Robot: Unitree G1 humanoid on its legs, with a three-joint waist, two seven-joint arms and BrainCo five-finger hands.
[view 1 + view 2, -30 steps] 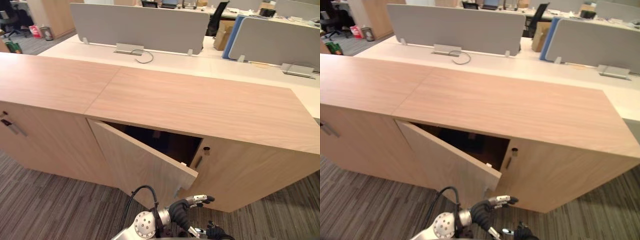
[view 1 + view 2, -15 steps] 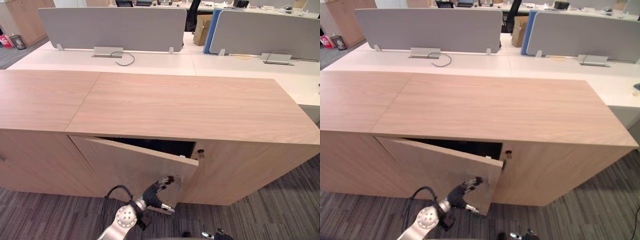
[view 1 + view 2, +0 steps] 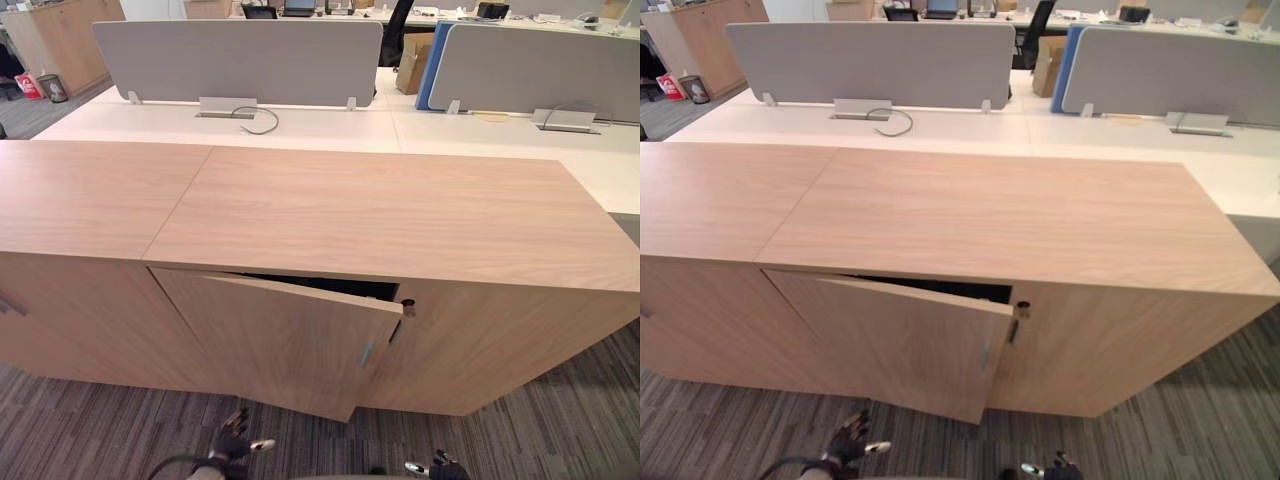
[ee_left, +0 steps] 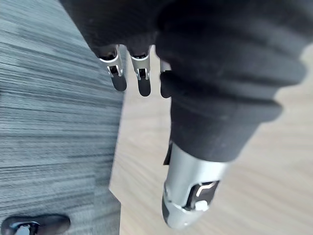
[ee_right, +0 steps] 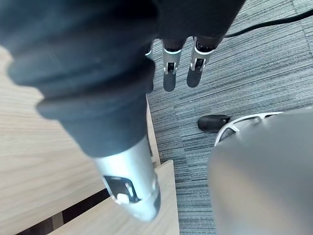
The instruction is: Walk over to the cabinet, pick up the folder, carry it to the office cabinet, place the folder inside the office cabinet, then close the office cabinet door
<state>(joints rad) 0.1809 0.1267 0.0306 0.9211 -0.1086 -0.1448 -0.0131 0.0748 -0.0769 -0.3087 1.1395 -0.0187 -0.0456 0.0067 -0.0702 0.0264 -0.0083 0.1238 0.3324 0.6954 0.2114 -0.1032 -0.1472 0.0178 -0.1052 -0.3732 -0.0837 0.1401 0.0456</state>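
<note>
The office cabinet (image 3: pixel 380 215) is a long, low light-wood unit in front of me. Its middle door (image 3: pixel 280 340) stands slightly ajar, the free edge with the small handle (image 3: pixel 366 353) sticking out on the right. A thin dark gap (image 3: pixel 330 287) shows above the door, and the inside is hidden. My left hand (image 3: pixel 235 442) hangs low over the carpet before the door, apart from it, open; its fingers (image 4: pixel 119 78) are straight and hold nothing. My right hand (image 3: pixel 432 466) is at the lower edge, open, its fingers (image 5: pixel 168 78) straight over the carpet.
Grey striped carpet (image 3: pixel 560 400) runs along the cabinet front. Behind the cabinet stand white desks (image 3: pixel 330 125) with grey divider screens (image 3: pixel 240 60). Another door with a handle (image 3: pixel 12 303) lies at the far left.
The door has swung from partly open to nearly shut. My left hand, which was pressing on the door's lower part, has dropped away toward the floor. The camera view has shifted.
</note>
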